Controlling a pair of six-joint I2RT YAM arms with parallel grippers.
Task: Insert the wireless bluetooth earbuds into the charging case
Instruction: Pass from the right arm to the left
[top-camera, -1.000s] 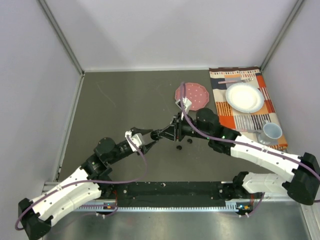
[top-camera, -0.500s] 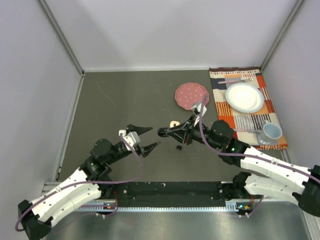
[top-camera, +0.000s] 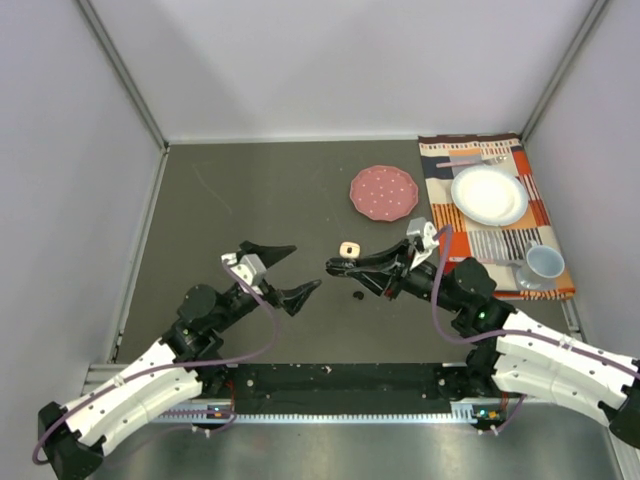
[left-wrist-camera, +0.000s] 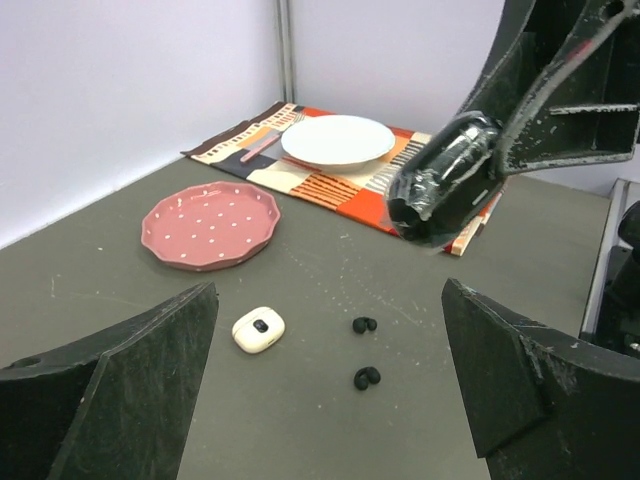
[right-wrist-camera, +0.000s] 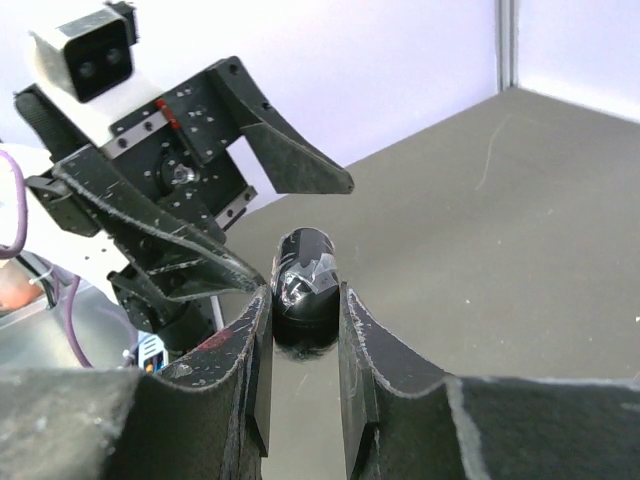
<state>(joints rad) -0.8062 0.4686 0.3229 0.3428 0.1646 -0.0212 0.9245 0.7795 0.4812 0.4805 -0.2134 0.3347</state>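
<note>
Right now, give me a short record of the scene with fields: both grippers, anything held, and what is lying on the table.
left gripper: open, empty
right gripper: shut on a black glossy object, held off the table
black earbuds: two, loose on the table, close together but apart
small white case: on the table, between the pink disc and the earbuds
pink disc: nothing on it
placemat: carries a white plate and a mug
</note>
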